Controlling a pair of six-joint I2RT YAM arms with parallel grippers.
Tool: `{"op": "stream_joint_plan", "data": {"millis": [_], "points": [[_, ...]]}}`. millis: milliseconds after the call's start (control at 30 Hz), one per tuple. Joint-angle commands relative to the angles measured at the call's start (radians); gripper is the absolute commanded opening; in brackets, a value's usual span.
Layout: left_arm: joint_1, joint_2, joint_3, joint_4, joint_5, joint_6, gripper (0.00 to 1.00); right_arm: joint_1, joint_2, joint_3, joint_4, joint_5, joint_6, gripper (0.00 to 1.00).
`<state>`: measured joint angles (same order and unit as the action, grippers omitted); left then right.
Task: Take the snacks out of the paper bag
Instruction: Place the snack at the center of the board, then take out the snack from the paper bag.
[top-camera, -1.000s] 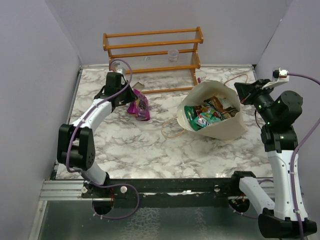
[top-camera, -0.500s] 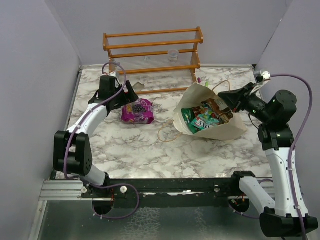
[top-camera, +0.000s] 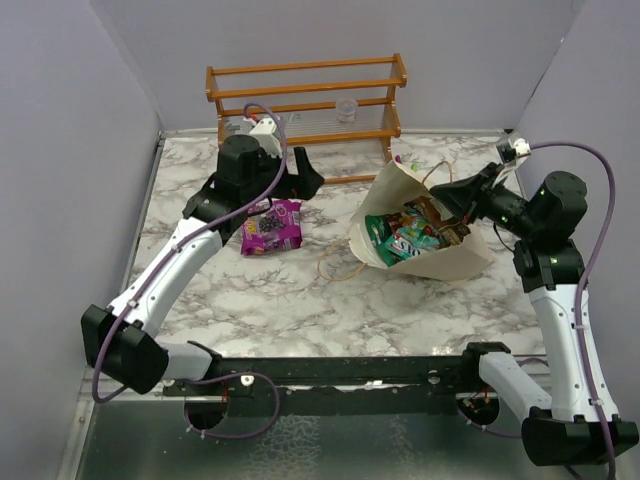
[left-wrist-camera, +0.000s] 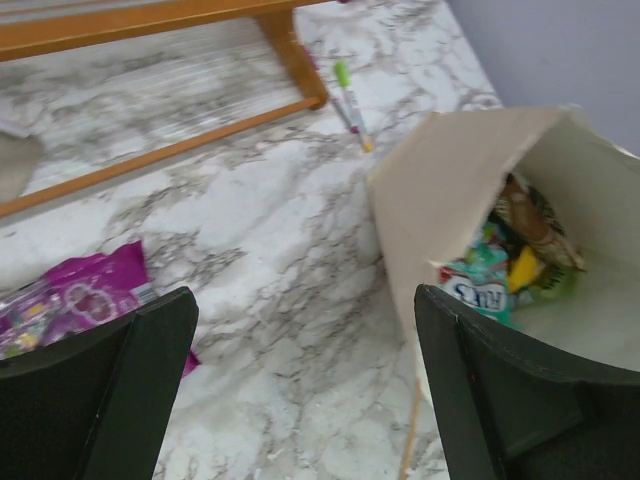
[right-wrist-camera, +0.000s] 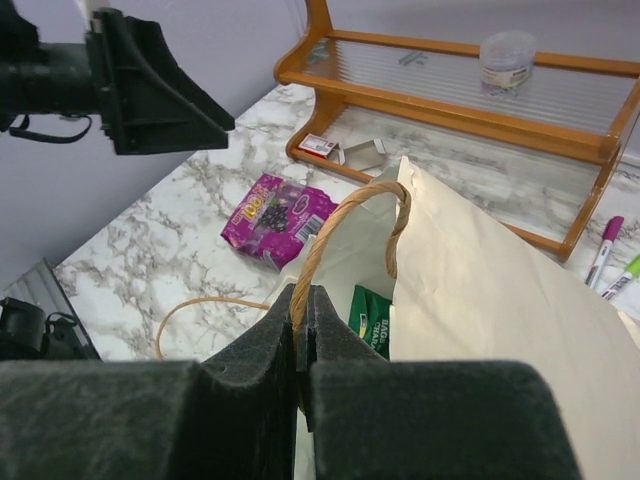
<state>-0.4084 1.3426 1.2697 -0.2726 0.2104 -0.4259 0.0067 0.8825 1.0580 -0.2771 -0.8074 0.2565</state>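
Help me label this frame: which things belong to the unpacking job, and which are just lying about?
Job: bag, packets inside it, purple packet, handle in the right gripper.
Lying about: rack, pens, cup.

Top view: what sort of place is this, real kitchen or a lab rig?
Probably a lab test cell: plain walls box in a marble-pattern table, with staged props, a wooden rack and paper bag of snacks.
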Motion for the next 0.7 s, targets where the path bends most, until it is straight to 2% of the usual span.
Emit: {"op": "stream_joint_plan", "data": {"millis": [0, 200, 267, 367, 500, 667], "points": [[-0.099, -0.070, -0.004, 0.061, 0.075, -0.038, 0.91, 0.011, -0.011, 0.035, -0.013, -0.006, -0.030, 0.02], [-0.337, -0.102, -0.094, 0.253, -0.005, -0.075, 0.86, 0.016, -0.047, 0.012, -0.004, -0.006, -0.035, 0.02], [-0.407, -0.077, -0.098, 0.291, -0.064, -0.096, 0.83, 0.018, -0.054, 0.013, -0.002, -0.004, -0.038, 0.02], [-0.503, -0.013, -0.070, 0.317, -0.179, -0.140, 0.83, 0.019, -0.055, 0.032, -0.007, 0.001, -0.044, 0.02], [-0.567, 0.065, -0.081, 0.407, -0.301, -0.206, 0.81, 0.022, -0.053, 0.051, 0.003, -0.011, -0.038, 0.02], [-0.590, 0.175, -0.037, 0.436, -0.389, -0.271, 0.69, 0.024, -0.067, 0.037, 0.019, -0.008, -0.031, 0.02]]}}
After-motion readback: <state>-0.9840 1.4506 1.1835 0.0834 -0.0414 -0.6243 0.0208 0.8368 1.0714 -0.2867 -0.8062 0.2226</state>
